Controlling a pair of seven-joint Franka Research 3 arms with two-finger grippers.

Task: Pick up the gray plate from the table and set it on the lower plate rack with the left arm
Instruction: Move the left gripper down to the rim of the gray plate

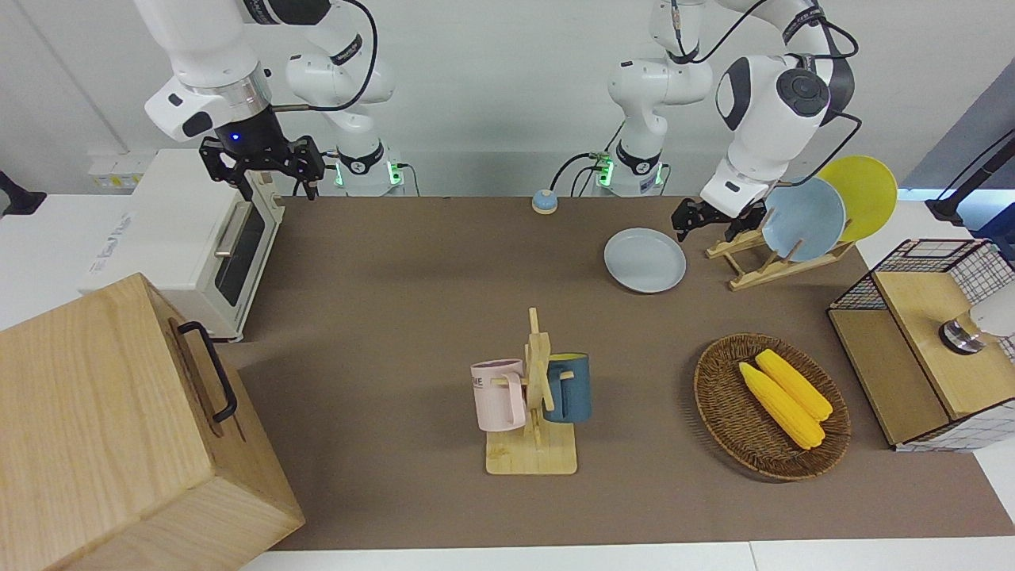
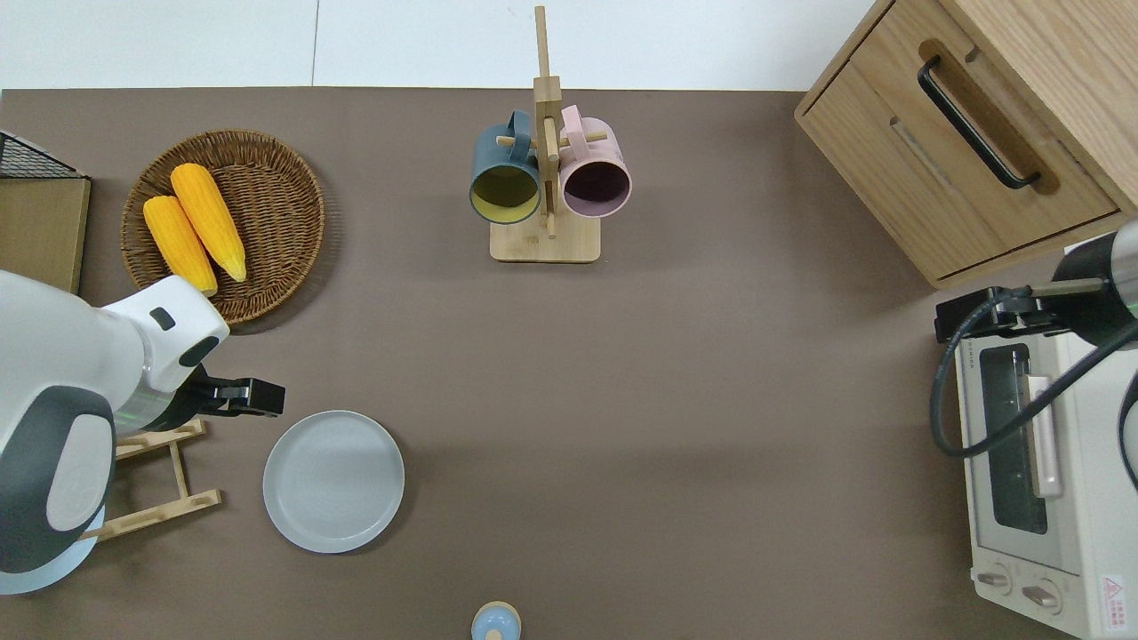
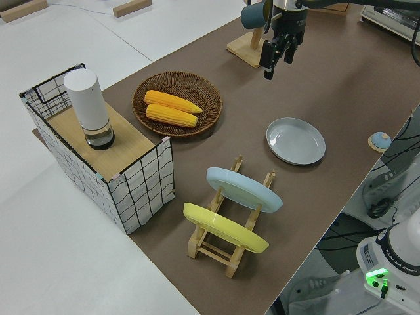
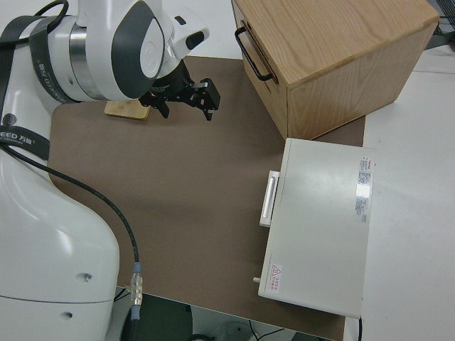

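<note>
Lying flat, rim up: gray plate (image 2: 333, 481)

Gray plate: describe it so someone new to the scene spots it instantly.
Find the wooden rack at the left arm's end of the table, holding a light-blue plate and a yellow plate. Beside it, toward the table's middle, the gray plate lies flat on the mat, the only plate not on the rack.
</note>
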